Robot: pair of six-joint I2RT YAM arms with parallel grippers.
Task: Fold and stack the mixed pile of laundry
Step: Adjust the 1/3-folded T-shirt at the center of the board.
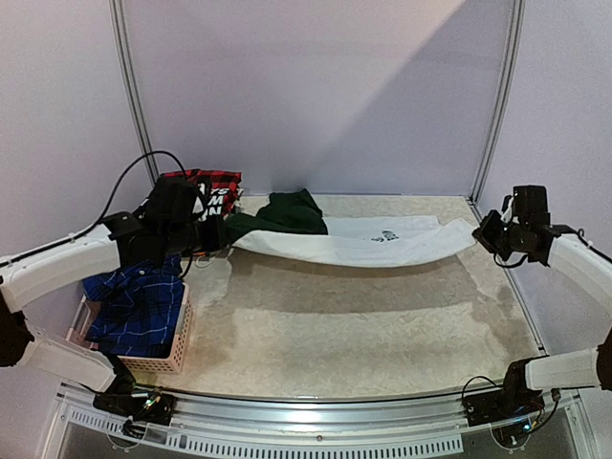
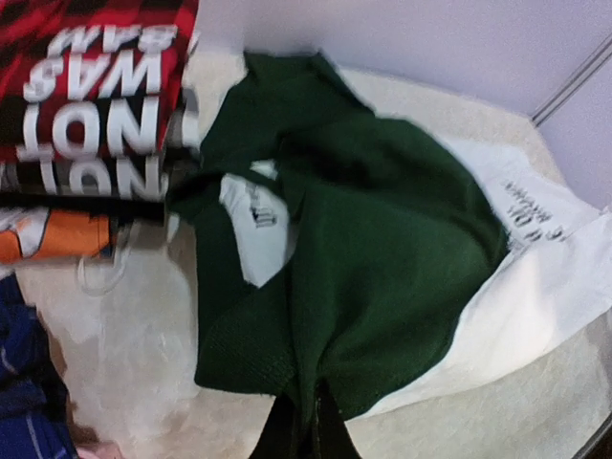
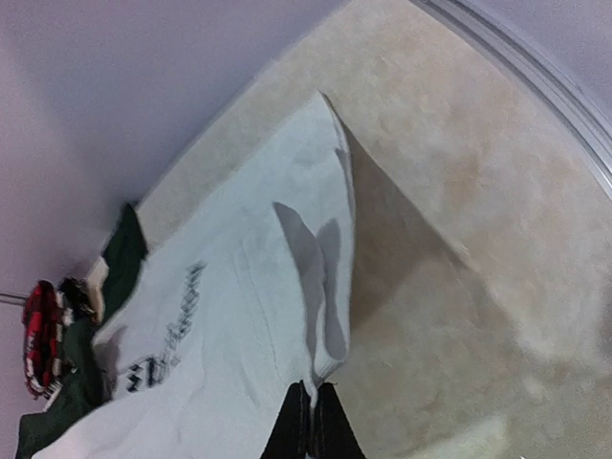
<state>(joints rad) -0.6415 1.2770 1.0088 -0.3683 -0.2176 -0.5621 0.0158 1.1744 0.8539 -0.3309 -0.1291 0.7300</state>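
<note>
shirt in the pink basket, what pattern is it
The shirt is dark blue plaid; best seen in the top external view.

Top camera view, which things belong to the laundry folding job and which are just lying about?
Job:
white-and-green T-shirt, stretched between left gripper and right gripper
red-and-black plaid shirt
blue plaid shirt

Lying about:
pink basket, under the blue plaid shirt
table

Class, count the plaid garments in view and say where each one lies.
2. The red-and-black plaid garment with white lettering lies at the back left; the blue plaid shirt fills the pink plastic lattice basket on the left. Others may be hidden beneath.
</note>
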